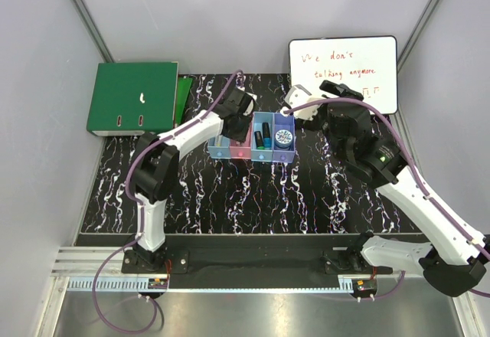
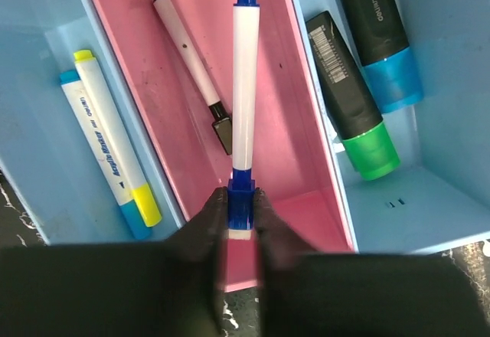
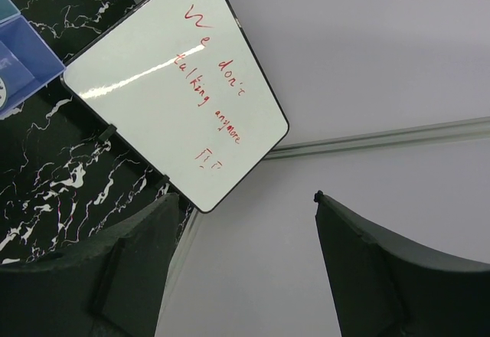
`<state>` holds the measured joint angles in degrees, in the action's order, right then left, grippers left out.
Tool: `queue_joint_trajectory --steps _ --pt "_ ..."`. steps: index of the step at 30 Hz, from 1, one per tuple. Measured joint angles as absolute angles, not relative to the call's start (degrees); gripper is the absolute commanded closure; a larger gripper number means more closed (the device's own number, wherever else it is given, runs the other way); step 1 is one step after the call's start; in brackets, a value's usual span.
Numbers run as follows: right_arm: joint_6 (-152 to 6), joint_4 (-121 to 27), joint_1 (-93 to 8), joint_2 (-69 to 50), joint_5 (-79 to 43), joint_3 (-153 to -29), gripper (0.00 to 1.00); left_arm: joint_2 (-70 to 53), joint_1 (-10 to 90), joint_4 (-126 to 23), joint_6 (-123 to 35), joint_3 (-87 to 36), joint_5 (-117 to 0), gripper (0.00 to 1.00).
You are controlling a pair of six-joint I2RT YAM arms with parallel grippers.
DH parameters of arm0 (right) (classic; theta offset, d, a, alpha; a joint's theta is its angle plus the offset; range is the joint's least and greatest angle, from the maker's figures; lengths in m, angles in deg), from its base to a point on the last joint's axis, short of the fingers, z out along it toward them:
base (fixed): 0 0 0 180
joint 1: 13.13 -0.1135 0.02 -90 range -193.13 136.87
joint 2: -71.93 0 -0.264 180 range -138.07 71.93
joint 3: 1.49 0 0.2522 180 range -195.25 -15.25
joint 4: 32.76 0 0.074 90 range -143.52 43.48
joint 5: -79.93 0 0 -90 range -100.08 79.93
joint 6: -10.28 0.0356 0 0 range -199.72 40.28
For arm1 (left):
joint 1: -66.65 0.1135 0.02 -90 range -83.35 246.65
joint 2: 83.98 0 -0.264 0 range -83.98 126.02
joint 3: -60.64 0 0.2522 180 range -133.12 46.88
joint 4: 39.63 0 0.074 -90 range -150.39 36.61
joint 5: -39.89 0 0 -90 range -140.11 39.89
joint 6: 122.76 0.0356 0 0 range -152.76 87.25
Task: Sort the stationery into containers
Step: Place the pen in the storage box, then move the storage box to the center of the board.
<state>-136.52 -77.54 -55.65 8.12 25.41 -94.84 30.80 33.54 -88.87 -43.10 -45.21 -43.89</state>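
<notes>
Marker status: white marker (image 2: 245,84) with blue ends pinched at near cap by left gripper (image 2: 240,207), jaws closed on it. Body stretches over pink bin (image 2: 291,168), above thin white pen (image 2: 187,57) lying inside pink bin. Right gripper (image 3: 245,199) spread wide, empty, well right of pink bin. Risk: high or tilted release could bounce marker off pen, leaving it propped on pink bin rim or tipped into light blue bin (image 2: 429,199) alongside.
</notes>
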Motion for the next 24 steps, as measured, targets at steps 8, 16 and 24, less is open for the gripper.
queue_joint_trajectory --steps 8,16,24 --pt "-136.52 -77.52 -55.65 8.15 25.34 -93.75 0.13 29.29 33.76 -86.12 -40.74 -46.44 -46.51 0.01" --pt "-136.50 -77.52 -55.65 8.25 25.19 -93.37 0.00 28.02 34.03 -88.15 -39.02 -46.37 -49.64 0.01" --pt "-136.52 -77.46 -55.65 8.30 24.75 -93.40 0.01 13.31 34.03 -88.31 -34.12 -46.29 -50.91 0.01"
